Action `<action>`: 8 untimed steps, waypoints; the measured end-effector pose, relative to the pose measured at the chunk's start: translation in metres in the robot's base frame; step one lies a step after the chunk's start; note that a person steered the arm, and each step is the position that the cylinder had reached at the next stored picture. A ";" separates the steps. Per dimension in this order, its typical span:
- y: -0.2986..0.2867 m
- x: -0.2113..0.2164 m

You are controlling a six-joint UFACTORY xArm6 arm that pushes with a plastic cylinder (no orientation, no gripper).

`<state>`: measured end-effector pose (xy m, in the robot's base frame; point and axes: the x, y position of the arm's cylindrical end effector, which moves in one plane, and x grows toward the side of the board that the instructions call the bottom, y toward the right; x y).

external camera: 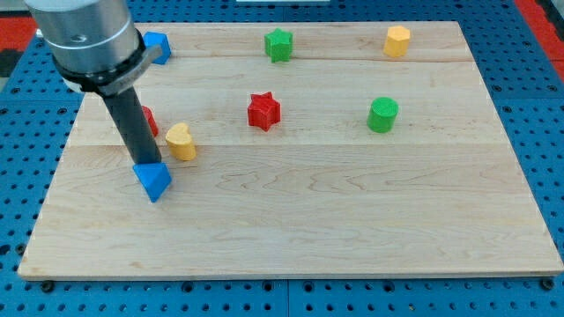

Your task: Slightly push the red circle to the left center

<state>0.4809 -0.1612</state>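
— Pale wood made up the board (352,229), wasn't it, with blue pegboard (546,132) around it?

— Yes. And the red circle (150,121) sat at the view's left, about mid-height, mostly hidden behind my rod (134,132); only a red sliver showed at the rod's right edge.

— Where was your tip?

— My tip (146,164) came down just below that red block, right at the top edge of a blue block (152,181), a wedge-like shape. Whether it touched either, I couldn't tell.

— Any jaws, open or clenched?

— None to report; the arm ended in the plain dark rod, so no grasp of any kind showed.

— What lay nearby?

— A yellow heart (181,141) stood just to the right of the red circle, close but seemingly apart. A red star (263,111) sat further right, near the centre, and a green cylinder (382,115) beyond it.

— And the top edge?

— A second blue block (158,47) peeked from behind the arm's grey housing (84,35) at upper left, a green star (278,44) sat at top centre, and a yellow hexagonal block (397,40) at upper right.
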 end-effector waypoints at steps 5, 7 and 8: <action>0.143 -0.087; 0.172 -0.106; 0.143 -0.114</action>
<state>0.3664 -0.0183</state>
